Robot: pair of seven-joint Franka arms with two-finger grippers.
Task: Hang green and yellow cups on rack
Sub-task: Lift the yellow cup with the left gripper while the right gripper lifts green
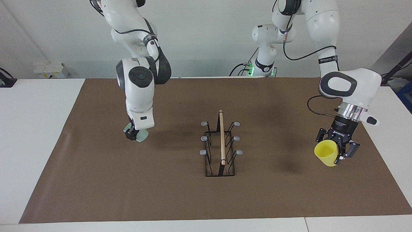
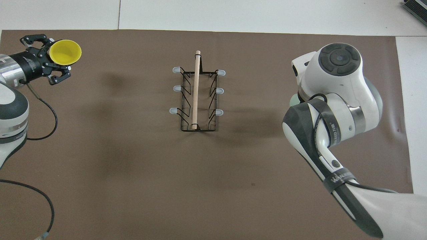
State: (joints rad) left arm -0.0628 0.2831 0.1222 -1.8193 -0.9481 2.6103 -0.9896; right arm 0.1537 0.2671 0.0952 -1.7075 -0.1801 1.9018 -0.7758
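Observation:
The rack (image 1: 221, 138) stands in the middle of the brown mat with no cup on its prongs; it also shows in the overhead view (image 2: 196, 93). My left gripper (image 1: 336, 154) is shut on the yellow cup (image 1: 325, 152) and holds it tilted in the air over the mat toward the left arm's end. The overhead view shows that gripper (image 2: 55, 56) and the cup (image 2: 65, 52) with its mouth open upward. My right gripper (image 1: 132, 133) holds the pale green cup (image 1: 142, 135) in the air toward the right arm's end. In the overhead view the right arm hides all but a sliver of the green cup (image 2: 294, 100).
The brown mat (image 1: 128, 187) covers most of the white table (image 1: 32, 129). A cable (image 2: 46, 110) hangs from the left arm's wrist. A small white box (image 1: 51, 70) sits at the table's edge beside the right arm's base.

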